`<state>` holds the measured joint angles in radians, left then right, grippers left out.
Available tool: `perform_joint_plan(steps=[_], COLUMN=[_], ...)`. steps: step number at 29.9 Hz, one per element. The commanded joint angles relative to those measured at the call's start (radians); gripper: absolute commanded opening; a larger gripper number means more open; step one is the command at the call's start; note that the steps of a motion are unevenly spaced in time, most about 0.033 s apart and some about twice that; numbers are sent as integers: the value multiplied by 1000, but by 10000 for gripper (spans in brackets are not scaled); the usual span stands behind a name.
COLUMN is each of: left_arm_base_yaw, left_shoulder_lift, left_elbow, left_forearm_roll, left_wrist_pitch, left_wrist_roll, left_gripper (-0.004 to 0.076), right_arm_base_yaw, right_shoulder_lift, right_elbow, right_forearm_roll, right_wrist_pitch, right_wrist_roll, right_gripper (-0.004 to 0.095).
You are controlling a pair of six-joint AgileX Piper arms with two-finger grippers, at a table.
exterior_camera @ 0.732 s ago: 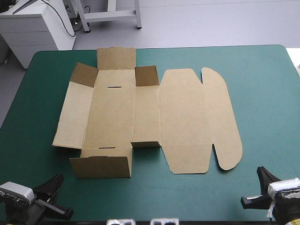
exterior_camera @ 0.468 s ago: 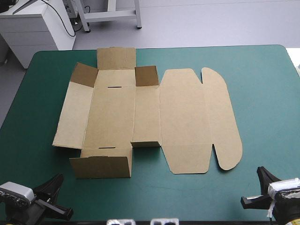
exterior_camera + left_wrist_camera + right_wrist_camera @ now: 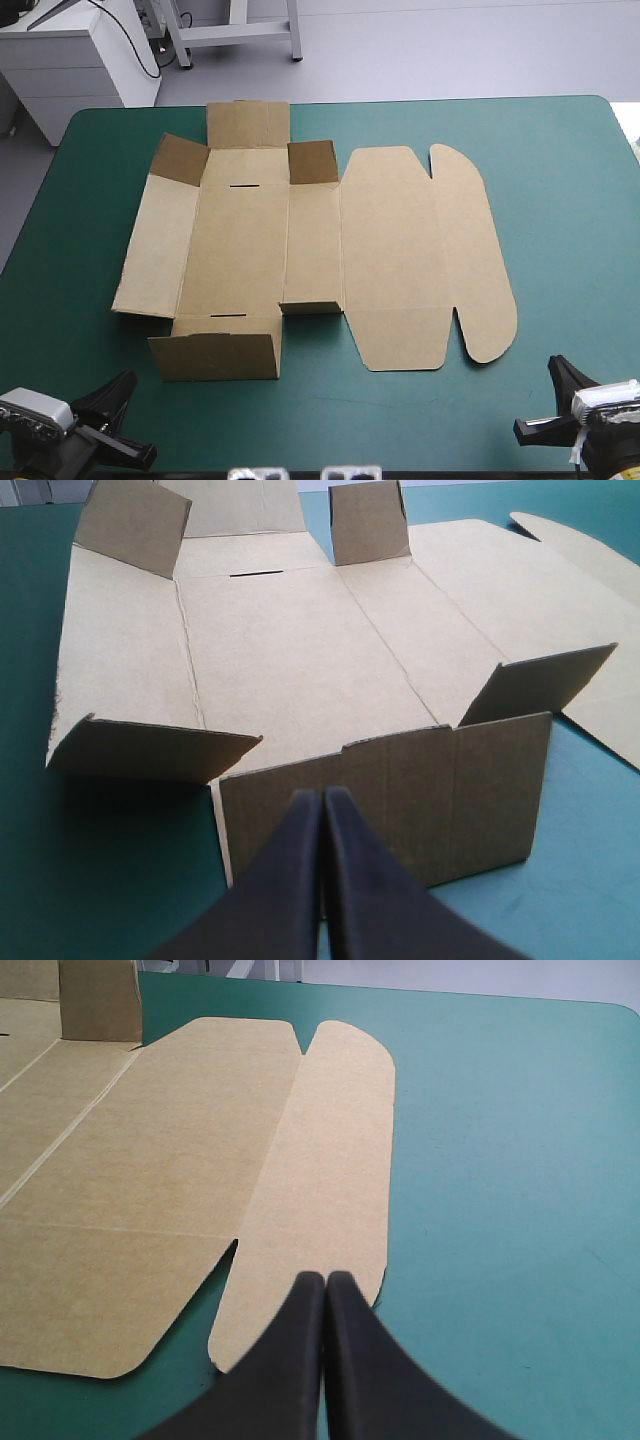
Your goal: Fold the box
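I have the brown box (image 3: 300, 240) opened out on the teal-green cover (image 3: 570, 200), mid-table and a little toward the left edge. Its lid panel (image 3: 390, 250) lies flat, with the rounded flap (image 3: 330, 1180) on the right. The near end wall (image 3: 400, 790) stands tilted up straight ahead of my left gripper (image 3: 322, 798) and hides part of the base behind it. The corner flaps (image 3: 370, 520) are raised too. My right gripper (image 3: 325, 1280) points at the rounded flap's near end, apart from it. Both pairs of black fingers (image 3: 350, 1360) are pressed together, pinching nothing.
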<state>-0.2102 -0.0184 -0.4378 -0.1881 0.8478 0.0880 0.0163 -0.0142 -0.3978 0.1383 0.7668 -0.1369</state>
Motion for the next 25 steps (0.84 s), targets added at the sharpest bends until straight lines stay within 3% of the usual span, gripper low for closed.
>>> perform_joint_plan(steps=[1,4,12,25], left_arm_base_yaw=[-3,-3,-3,-1], left_shoulder_lift=[51,128,393,920], left_elbow=[-25,-36,-168,-484], left_forearm_roll=[-44,-61,-41,-41], left_wrist_pitch=[-73,-91,-265,-271], left_wrist_roll=[-3,-3,5,70], left_gripper=[-8,-8,-8,15], right_arm_base_yaw=[3,3,3,3], right_shoulder_lift=[-21,-21,-21,-21], right_elbow=[-21,-21,-21,-20], right_forearm_roll=[9,9,9,9], right_wrist_pitch=[-83,-83,-86,-86], right_wrist_roll=[-4,-4,-4,-4], right_gripper=[-20,-20,-20,-20])
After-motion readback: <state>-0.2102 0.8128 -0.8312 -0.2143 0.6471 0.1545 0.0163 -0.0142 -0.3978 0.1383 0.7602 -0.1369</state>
